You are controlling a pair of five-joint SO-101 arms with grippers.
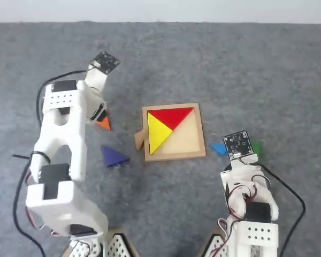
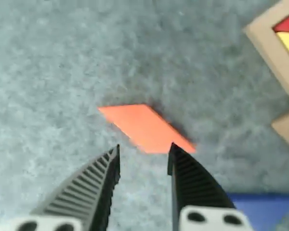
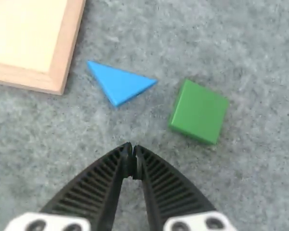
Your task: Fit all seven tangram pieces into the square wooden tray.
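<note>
The square wooden tray (image 1: 199,140) lies mid-table with a red triangle (image 1: 173,116) and a yellow triangle (image 1: 158,134) inside. An orange parallelogram (image 2: 145,127) lies flat on the carpet, seen too in the high view (image 1: 104,123). My left gripper (image 2: 143,155) hovers open just short of it, fingers apart on either side of its near edge. My right gripper (image 3: 132,153) is shut and empty, close to a light blue triangle (image 3: 119,83) and a green square (image 3: 199,111). A dark blue triangle (image 1: 114,156) rests left of the tray. A plain wooden piece (image 1: 139,139) touches the tray's left side.
Grey carpet covers the table. The tray's corner (image 2: 272,41) and the wooden piece (image 2: 288,129) show in the left wrist view, with the dark blue triangle (image 2: 265,207) near the gripper. The tray's edge (image 3: 62,57) lies beside the light blue triangle.
</note>
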